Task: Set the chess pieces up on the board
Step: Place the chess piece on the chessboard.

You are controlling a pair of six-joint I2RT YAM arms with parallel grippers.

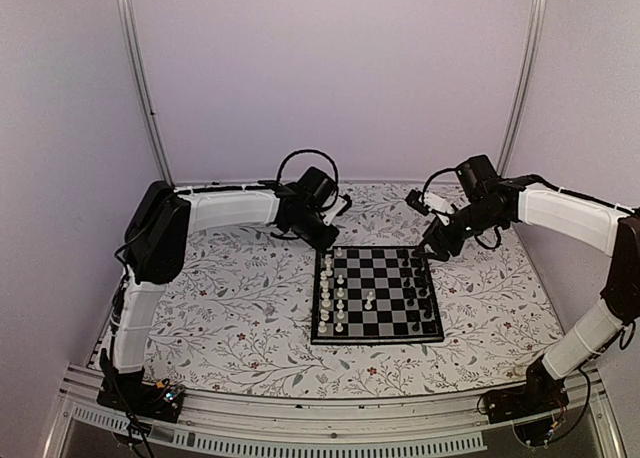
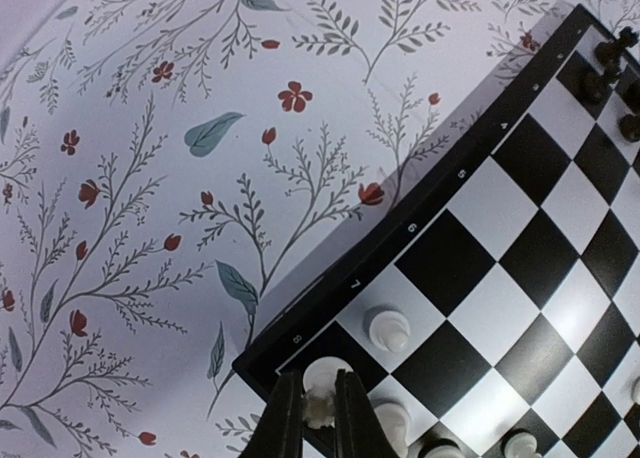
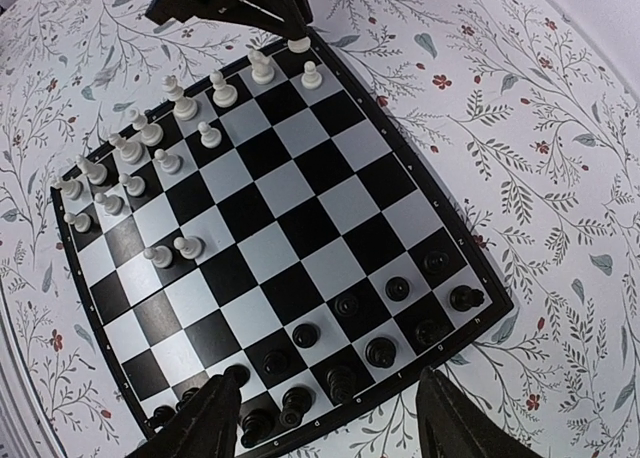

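One board [image 3: 100,323], two hands [image 2: 316,423] [image 3: 330,418], about sixteen white pieces [image 3: 183,103], roughly fourteen black pieces [image 3: 380,351].

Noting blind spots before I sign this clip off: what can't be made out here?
- Left wrist view: fingers of the left gripper cover the upper part of the white piece it grips, and whether it touches the board is unclear.
- Top view: the chess pieces are too small to type.
- Right wrist view: a finger of the right gripper and the bottom edge cut off the nearest black pieces.
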